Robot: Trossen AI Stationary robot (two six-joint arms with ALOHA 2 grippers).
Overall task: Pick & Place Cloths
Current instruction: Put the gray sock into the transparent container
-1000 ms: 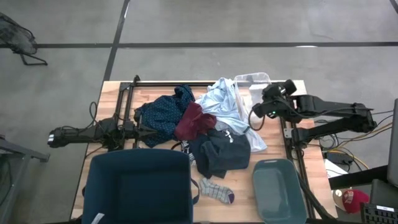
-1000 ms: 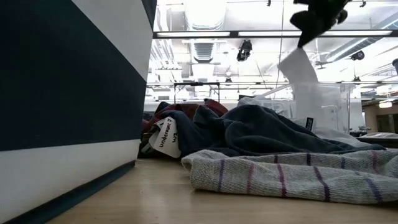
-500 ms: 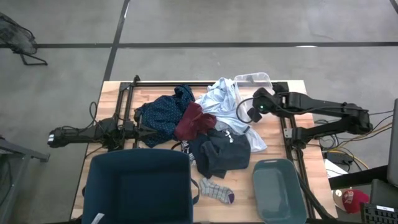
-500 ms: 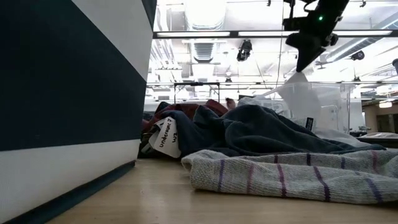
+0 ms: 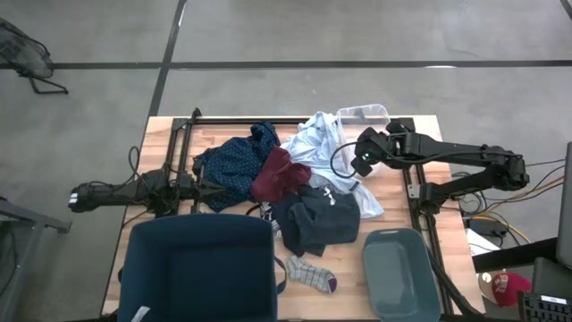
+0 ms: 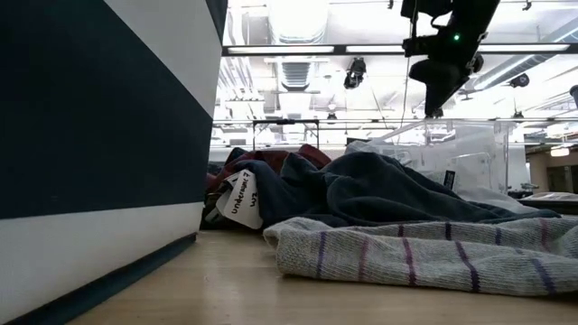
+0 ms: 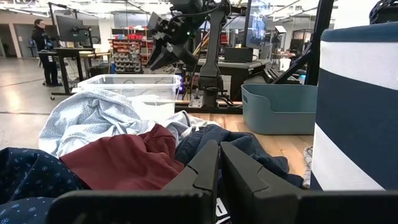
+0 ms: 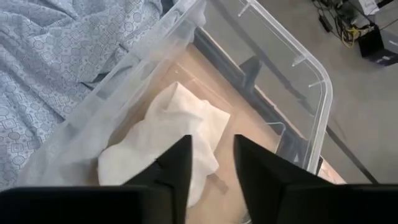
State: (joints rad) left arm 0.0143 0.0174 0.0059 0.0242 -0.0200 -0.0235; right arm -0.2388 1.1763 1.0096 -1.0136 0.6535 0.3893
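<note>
A white cloth (image 8: 165,140) lies crumpled on the floor of a clear plastic bin (image 8: 292,68) at the table's far right. My right gripper (image 8: 211,163) hangs open above it, slanting down, with nothing between its fingers; the low view shows it (image 6: 432,97) high over the bin (image 6: 456,149). A pale blue-white shirt (image 5: 326,148) drapes against the bin's wall. Beside it lie a maroon piece (image 5: 279,174), a navy dotted shirt (image 5: 234,165), a black garment (image 5: 315,219) and striped socks (image 5: 308,273). My left gripper (image 7: 219,163) waits shut and level at the table's left.
A dark blue fabric bin (image 5: 197,268) stands at the near left, close to the low camera. A teal tray (image 5: 402,273) sits at the near right. Black rails (image 5: 179,148) run along the table's left, far and right sides.
My right gripper has moved toward the table's left and down over the clear bin, tipping further downward. It has opened and let go of the white cloth, which hung below its fingers and now lies in the bin.
</note>
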